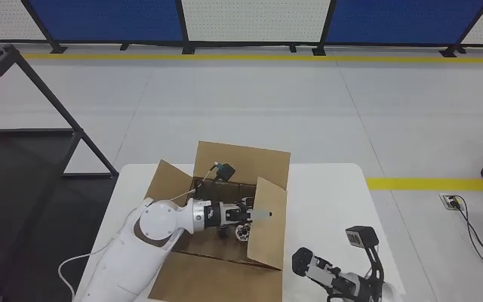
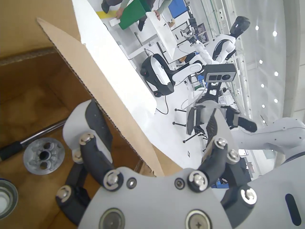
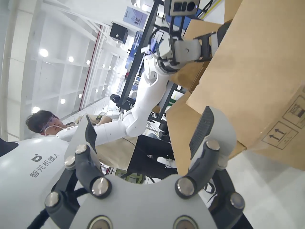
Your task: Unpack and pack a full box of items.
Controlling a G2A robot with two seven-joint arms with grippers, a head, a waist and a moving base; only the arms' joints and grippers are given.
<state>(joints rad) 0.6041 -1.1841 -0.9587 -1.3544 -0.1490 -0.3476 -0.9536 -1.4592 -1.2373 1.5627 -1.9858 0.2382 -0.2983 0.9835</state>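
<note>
Both wide open, empty: L gripper (image 2: 152,113) straddles flap (image 2: 107,96) edge over box (image 1: 243,160); R gripper (image 3: 149,120) sits just outside box wall.

- White surface (image 1: 332,204) with rounded far corners.
- An open cardboard box (image 1: 241,160) stands directly on it, set toward 9 o'clock, with its flaps spread at 12, 6 and 9 o'clock and the one at 3 o'clock leaning inward.
</note>
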